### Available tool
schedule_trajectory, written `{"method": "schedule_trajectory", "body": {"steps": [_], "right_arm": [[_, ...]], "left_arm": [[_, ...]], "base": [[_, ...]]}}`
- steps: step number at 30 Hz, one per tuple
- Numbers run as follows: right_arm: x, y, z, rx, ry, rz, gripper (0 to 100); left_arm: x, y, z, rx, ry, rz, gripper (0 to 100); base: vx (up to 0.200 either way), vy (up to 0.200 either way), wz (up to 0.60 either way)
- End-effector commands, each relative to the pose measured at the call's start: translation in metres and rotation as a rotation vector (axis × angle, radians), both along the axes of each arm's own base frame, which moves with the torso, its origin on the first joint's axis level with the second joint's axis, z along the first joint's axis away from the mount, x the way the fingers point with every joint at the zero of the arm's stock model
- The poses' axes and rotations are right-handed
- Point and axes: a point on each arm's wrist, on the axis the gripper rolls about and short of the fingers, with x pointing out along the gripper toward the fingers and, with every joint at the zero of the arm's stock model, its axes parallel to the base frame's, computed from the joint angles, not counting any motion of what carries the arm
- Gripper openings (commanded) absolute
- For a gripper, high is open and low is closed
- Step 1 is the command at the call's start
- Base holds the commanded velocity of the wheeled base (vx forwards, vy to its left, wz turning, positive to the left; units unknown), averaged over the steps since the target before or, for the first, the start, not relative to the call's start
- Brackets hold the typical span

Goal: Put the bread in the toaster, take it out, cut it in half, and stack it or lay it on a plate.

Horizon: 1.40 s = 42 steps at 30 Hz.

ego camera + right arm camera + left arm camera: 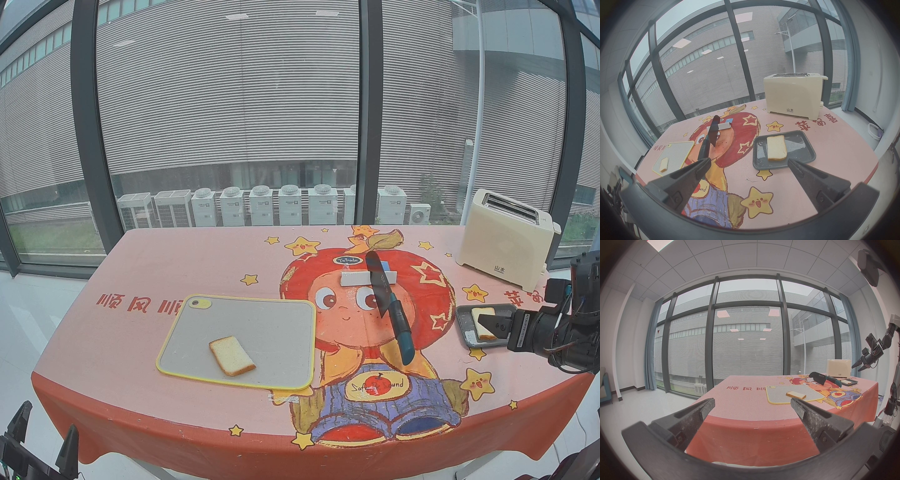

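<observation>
Right tool (748,161) wide-spread, low beside tray (803,149) of bread (776,147)

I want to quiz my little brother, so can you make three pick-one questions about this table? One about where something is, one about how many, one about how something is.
1. Where is the knife? A on the board; B between the board and the tray; C on the tray.
2. How many bread slices are out? A one; B two; C four.
3. How is the right claw? A open, empty; B shut on bread; C shut on the knife.
Answers: 1 B, it lies between them. 2 B, one on the board, one on the tray. 3 A, it is spread wide, holding nothing.
</observation>
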Motion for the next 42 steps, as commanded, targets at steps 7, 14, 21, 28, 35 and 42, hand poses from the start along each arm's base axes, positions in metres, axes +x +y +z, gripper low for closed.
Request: {"method": "schedule_trajectory", "body": {"steps": [7,14,21,28,35,42], "right_arm": [[-0.0007,0.0012,-0.0019,-0.002,0.006,0.008,100],[-0.0011,0.0017,-0.0016,-0.001,0.005,0.011,100],[-0.0016,0.0018,-0.0022,-0.003,0.011,0.014,100],[-0.002,0.002,-0.0043,-0.004,0.017,0.017,100],[-0.003,0.0028,-0.0047,-0.006,0.02,0.023,100],[-0.0039,0.0034,-0.0068,-0.007,0.024,0.031,100]], "left_arm": [[0.0012,0.0,-0.0049,-0.002,0.019,0.002,100],[0.0012,0.0,-0.0049,-0.003,0.019,0.002,100],[0.0012,0.0,-0.0049,-0.002,0.019,0.002,100],[0.0012,0.0,-0.0049,-0.002,0.019,0.002,100],[0.0012,0.0,-0.0049,-0.002,0.019,0.002,100],[0.0012,0.0001,-0.0049,-0.002,0.019,0.003,100]], "base": [[0.0,0.0,0.0],[0.0,0.0,0.0],[0.0,0.171,0.0],[0.0,0.2,0.0],[0.0,0.2,0.0],[0.0,0.2,0.0]]}}
